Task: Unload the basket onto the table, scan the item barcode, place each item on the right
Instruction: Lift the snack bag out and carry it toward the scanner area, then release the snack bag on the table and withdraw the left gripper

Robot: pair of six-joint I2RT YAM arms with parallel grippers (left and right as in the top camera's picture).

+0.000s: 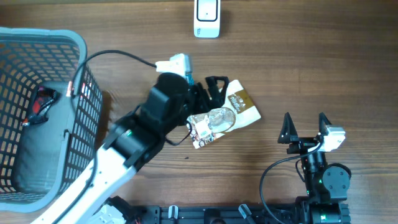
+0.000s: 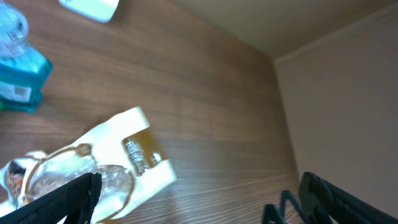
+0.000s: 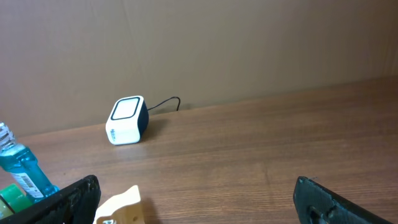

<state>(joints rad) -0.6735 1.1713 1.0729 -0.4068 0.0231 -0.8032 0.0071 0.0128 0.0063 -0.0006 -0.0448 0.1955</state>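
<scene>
Overhead, the soft pouch point(image 1: 231, 112) lies flat at the centre of the counter point(image 1: 311, 62), with the left gripper point(image 1: 216, 87) spread wide at its eleven o'clock edge and the scanner point(image 1: 206, 17) at twelve. Left wrist: it looks light, a stiff card with a slippery, crushable bubble, so pinch the pouch edge. Right wrist: the right gripper point(image 3: 193, 193) gapes, empty.

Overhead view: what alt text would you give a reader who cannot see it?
A robot's left arm reaches from the lower left over a white-and-gold packet lying on a wooden table, its jaws open. A grey basket sits at the left edge, a small white scanner at the top, and the right arm sits at lower right, jaws open.
</scene>
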